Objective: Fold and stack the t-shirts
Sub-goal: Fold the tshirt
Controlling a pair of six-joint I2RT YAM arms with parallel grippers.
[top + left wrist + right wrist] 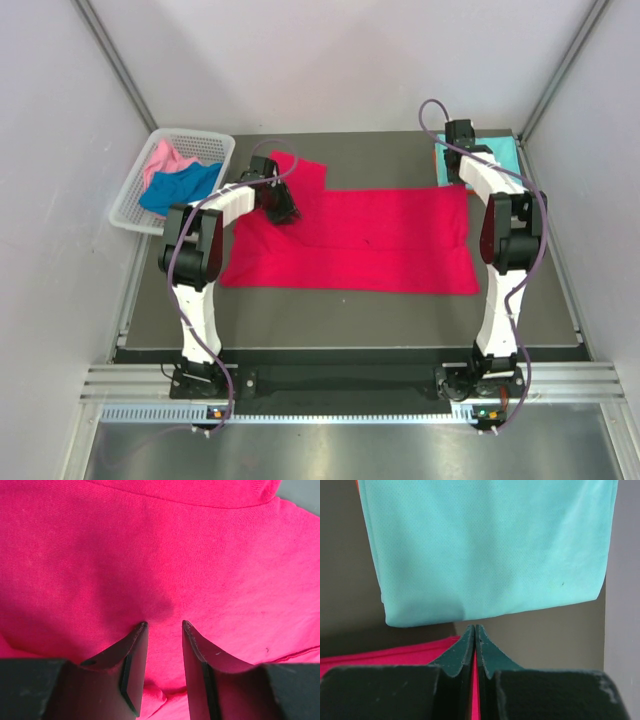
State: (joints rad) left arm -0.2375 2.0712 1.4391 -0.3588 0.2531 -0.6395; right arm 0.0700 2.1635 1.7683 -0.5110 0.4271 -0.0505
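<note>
The red t-shirt [380, 245] lies spread on the worktop [350, 320], left claw [164, 625] open on it, right claw [475, 627] squeezed shut at its far corner, maybe nipping it, so a lopsided pull could bunch it or nudge the folded turquoise t-shirt [490, 545].

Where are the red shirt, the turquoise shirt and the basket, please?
red shirt [380, 240]: top view, middle of its body.
turquoise shirt [490, 545]: right wrist view, middle of the folded cloth.
basket [130, 190]: top view, left wall.
</note>
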